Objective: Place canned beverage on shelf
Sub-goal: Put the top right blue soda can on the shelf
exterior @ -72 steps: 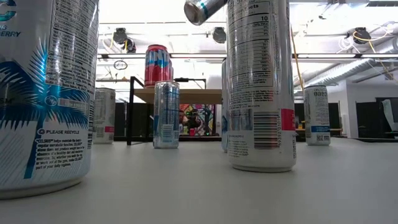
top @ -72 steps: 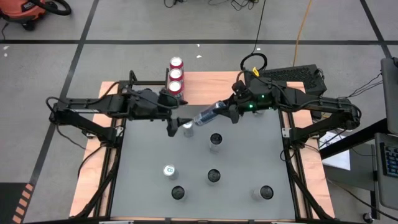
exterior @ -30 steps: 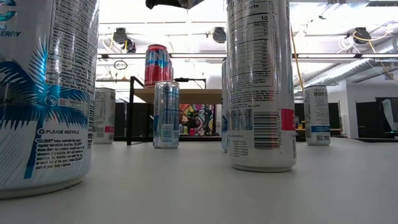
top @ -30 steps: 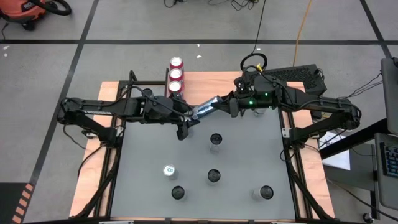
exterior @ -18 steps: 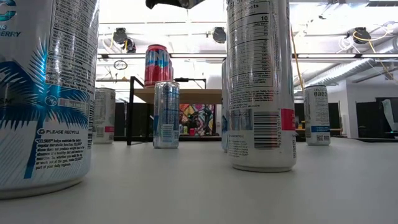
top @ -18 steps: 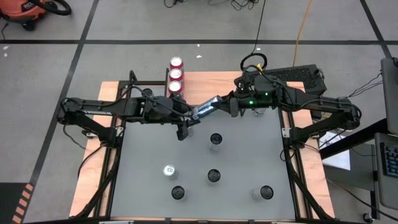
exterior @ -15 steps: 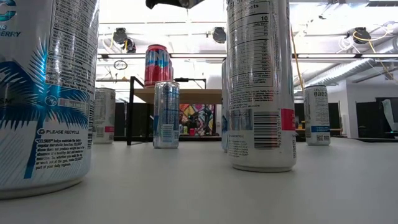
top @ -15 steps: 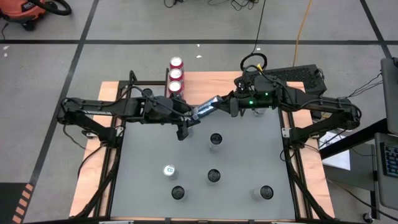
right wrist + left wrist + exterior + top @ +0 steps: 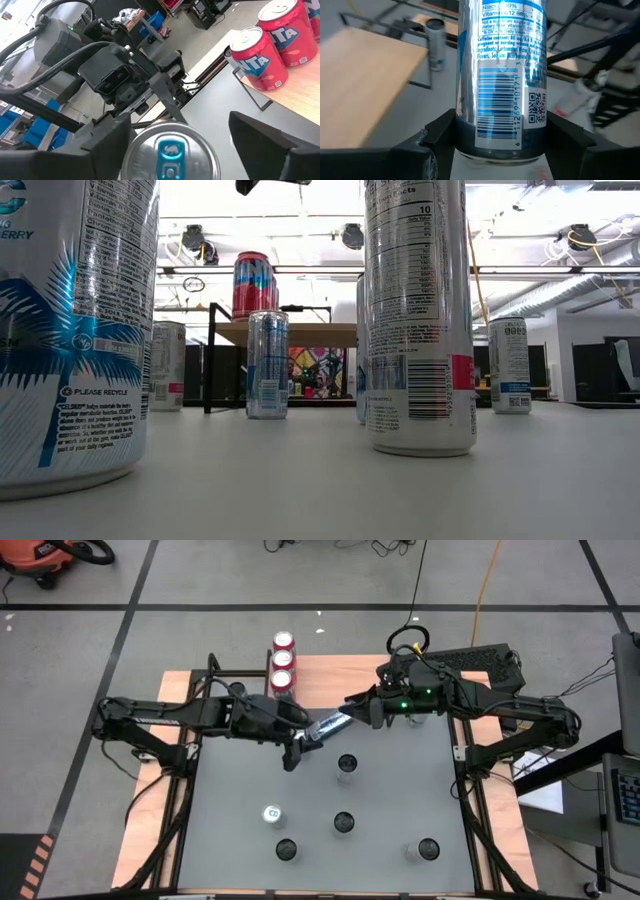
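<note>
Can (image 9: 328, 726) tilted lengthwise between both grippers

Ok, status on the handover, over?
Left pincer clamped on slim silver-and-blue can. Right pincer open around its top. Wooden-topped shelf holds three red cans; space free.

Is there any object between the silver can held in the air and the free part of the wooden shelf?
Nothing visible blocks it. The silver can, in the left gripper, hangs beside the shelf, whose bare top lies right of the three red cans.
</note>
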{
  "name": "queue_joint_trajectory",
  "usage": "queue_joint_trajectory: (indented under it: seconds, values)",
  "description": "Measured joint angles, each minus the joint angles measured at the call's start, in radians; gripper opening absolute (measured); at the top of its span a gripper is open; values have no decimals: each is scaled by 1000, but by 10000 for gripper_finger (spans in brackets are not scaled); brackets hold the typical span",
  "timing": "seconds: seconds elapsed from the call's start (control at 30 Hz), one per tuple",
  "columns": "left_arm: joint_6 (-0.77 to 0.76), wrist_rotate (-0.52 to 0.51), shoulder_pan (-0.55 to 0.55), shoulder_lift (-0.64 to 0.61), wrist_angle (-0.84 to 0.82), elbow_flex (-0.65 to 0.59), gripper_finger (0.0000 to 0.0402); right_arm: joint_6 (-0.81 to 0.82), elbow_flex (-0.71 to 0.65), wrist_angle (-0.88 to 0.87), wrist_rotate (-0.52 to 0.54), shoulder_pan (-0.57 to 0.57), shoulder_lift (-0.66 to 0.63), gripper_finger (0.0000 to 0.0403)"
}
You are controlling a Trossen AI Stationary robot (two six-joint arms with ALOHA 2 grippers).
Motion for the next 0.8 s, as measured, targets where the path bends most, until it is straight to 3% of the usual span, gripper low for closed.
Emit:
queue_joint_trajectory:
  seconds: [0.27, 0.4, 0.8]
  values:
    - [-136, 246, 0, 0, 100, 0, 230, -123, 1, 88, 0, 0, -46, 322]
    - [-149, 314, 11, 0, 188, 0, 230, -198, 1, 155, 0, 0, -56, 322]
    - [-290, 643, 85, -3, 565, 0, 230, -199, 1, 498, -2, 5, -61, 322]
